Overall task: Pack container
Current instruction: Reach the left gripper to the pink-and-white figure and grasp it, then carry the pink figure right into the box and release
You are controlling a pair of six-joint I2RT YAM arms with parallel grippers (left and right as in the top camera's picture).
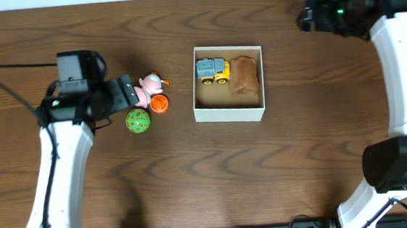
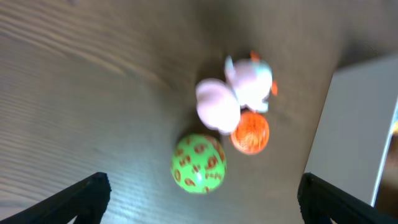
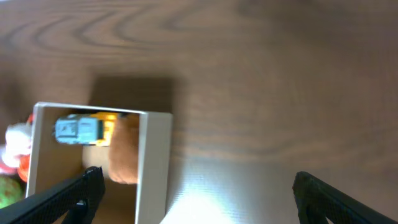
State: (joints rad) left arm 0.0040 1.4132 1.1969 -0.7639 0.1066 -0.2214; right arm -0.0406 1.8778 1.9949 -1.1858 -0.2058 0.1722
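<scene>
Container [image 1: 230, 113] stands mid-table, open side up, holding a toy truck [image 1: 213, 70] and a brown soft item [image 1: 244, 75]. It is judged light, thin-walled cardboard, liable to slide or dent (grip a side wall, if at all). Near its left wall lie a pink pig [image 1: 150, 85], green ball [image 1: 137, 121] and orange ball [image 1: 160, 103], clustered; the balls will likely roll. Left gripper [image 2: 200, 200] hovers over them, fingers spread, empty. Right gripper [image 3: 198, 198] hangs beyond the container's right side, likewise spread and empty.

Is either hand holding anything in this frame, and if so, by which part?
Nothing is held. The left hand and right hand are both open and empty; the pink toy, orange ball and green ball lie loose on the table.
</scene>
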